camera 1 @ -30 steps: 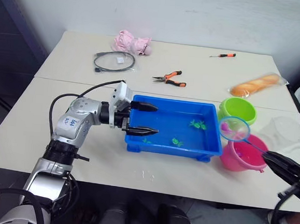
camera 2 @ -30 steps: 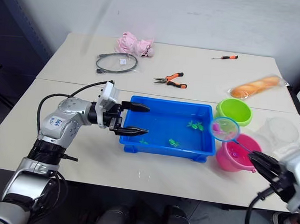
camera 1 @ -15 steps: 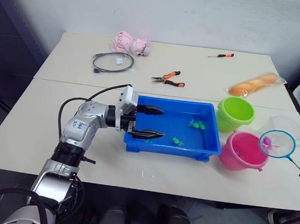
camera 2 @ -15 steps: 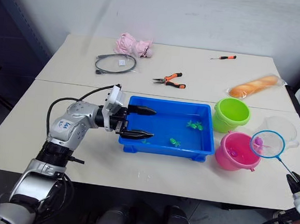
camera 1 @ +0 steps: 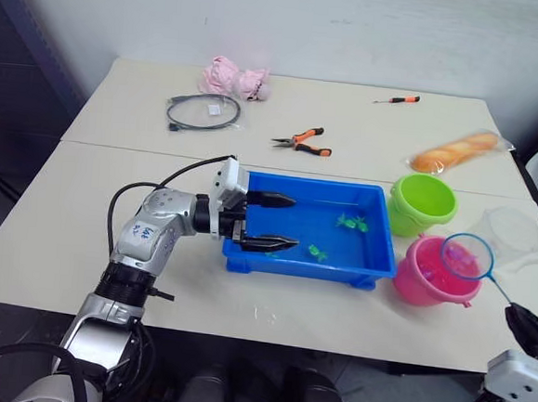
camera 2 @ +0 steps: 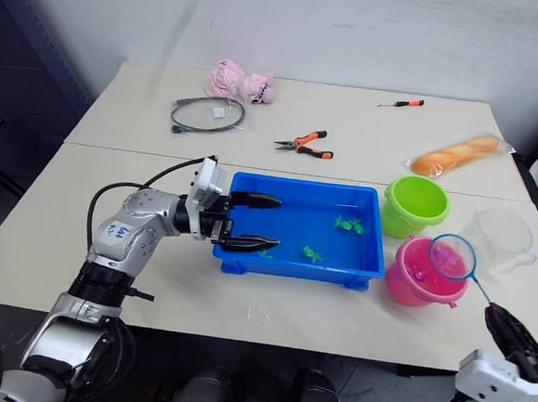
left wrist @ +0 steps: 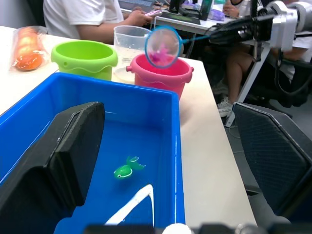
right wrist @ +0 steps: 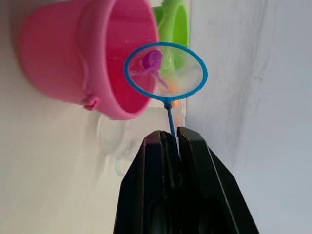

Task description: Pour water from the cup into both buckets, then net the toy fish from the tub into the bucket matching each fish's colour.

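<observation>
Light blue rim and sheer mesh mark the net (camera 1: 466, 257), held over the hot pink bucket (camera 1: 431, 274) with a magenta-pink fish (right wrist: 151, 60) resting in the mesh. Its thin handle runs toward 5 o'clock into the right gripper (right wrist: 173, 146), whose two black fingers are clenched on the handle. At 12 o'clock from the pink bucket stands the lime green bucket (camera 1: 423, 203), just beside it; at 2 o'clock sits the clear cup (camera 1: 514, 234). At 9 o'clock from both buckets lies the bright blue tub (camera 1: 312, 230), holding green fish (camera 1: 351, 222) and a further green fish (left wrist: 125, 170). The left gripper (camera 1: 267, 222) sits at the tub's 9 o'clock end, fingers spread apart and holding nothing, one finger over the tub's interior and the other above its near rim. Across the table (camera 1: 111, 198), toward 12 o'clock from the tub, lie orange-handled pliers (camera 1: 302, 141), a coiled grey cable (camera 1: 202, 110), a pink cloth bundle (camera 1: 234, 74), a small screwdriver (camera 1: 397, 99) and a wrapped bread loaf (camera 1: 455, 151).
</observation>
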You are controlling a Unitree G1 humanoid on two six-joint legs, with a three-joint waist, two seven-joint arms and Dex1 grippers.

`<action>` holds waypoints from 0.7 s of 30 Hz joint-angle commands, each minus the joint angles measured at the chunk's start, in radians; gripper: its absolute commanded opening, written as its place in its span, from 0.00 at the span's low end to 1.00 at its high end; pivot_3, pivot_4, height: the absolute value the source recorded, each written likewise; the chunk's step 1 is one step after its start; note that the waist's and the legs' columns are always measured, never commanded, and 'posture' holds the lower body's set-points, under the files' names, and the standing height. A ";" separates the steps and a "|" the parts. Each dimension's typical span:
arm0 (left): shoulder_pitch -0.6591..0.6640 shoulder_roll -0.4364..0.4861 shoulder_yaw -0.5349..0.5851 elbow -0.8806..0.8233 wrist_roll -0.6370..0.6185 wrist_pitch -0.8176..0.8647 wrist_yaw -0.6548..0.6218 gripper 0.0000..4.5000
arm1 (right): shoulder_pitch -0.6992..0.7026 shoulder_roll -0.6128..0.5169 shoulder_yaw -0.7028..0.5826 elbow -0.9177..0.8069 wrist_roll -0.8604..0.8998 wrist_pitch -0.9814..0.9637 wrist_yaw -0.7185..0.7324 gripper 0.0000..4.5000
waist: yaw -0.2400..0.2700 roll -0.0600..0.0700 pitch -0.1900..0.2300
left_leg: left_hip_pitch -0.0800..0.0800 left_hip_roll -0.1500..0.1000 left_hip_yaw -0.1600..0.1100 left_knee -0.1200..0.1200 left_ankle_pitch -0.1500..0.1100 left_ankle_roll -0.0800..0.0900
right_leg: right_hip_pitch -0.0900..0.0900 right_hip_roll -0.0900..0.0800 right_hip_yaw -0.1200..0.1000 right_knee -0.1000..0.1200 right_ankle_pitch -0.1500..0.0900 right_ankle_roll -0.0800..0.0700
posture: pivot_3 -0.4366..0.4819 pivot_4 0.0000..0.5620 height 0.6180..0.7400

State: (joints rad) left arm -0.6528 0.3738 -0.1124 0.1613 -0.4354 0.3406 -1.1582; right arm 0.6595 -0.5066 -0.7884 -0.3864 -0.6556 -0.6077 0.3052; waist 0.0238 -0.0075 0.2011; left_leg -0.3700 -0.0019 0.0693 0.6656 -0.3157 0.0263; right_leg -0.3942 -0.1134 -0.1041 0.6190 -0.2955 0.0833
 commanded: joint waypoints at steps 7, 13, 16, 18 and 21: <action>0.003 -0.003 0.027 -0.051 -0.020 0.007 0.010 1.00 | 0.011 -0.051 -0.020 0.002 -0.147 -0.009 -0.204 0.00 | -0.003 0.000 0.000 | 0.000 0.000 0.000 0.000 0.000 0.000 | 0.000 0.000 0.000 0.000 0.000 0.000 | 0.48 0.27 1.00; 0.004 -0.006 0.027 -0.061 -0.023 0.015 0.019 1.00 | 0.026 -0.079 -0.040 0.030 -0.113 0.035 -0.222 0.00 | -0.001 0.000 0.000 | 0.000 0.000 0.000 0.000 0.000 -0.001 | 0.000 0.000 0.000 0.001 0.000 -0.001 | 0.48 0.27 1.00; 0.003 -0.007 0.026 -0.060 -0.023 0.017 0.019 1.00 | 0.043 -0.090 0.014 0.008 -0.109 0.000 -0.215 0.00 | -0.001 0.000 0.000 | 0.000 0.000 0.000 0.000 0.001 0.000 | 0.000 0.000 0.000 0.000 0.000 -0.001 | 0.48 0.27 1.00; 0.003 -0.008 0.027 -0.063 -0.023 0.019 0.023 1.00 | 0.030 -0.073 0.003 -0.009 -0.121 0.038 -0.226 0.00 | -0.001 0.000 0.000 | 0.000 0.000 0.000 0.000 0.001 0.000 | 0.000 0.001 0.000 0.000 0.000 -0.001 | 0.48 0.27 1.00; 0.006 -0.011 0.026 -0.071 -0.026 0.026 0.029 1.00 | 0.027 -0.083 0.031 -0.039 -0.125 0.034 -0.209 0.00 | -0.002 0.000 0.000 | 0.000 0.000 0.000 0.000 0.001 -0.001 | 0.000 0.001 0.000 0.001 0.000 -0.001 | 0.48 0.27 1.00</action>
State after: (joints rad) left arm -0.6501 0.3666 -0.0967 0.1294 -0.4433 0.3668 -1.1336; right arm 0.6807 -0.5773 -0.7522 -0.3904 -0.7907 -0.5684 0.0963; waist 0.0215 -0.0074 0.2010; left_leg -0.3694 -0.0014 0.0690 0.6657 -0.3151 0.0257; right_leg -0.3940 -0.1128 -0.1039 0.6199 -0.2959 0.0827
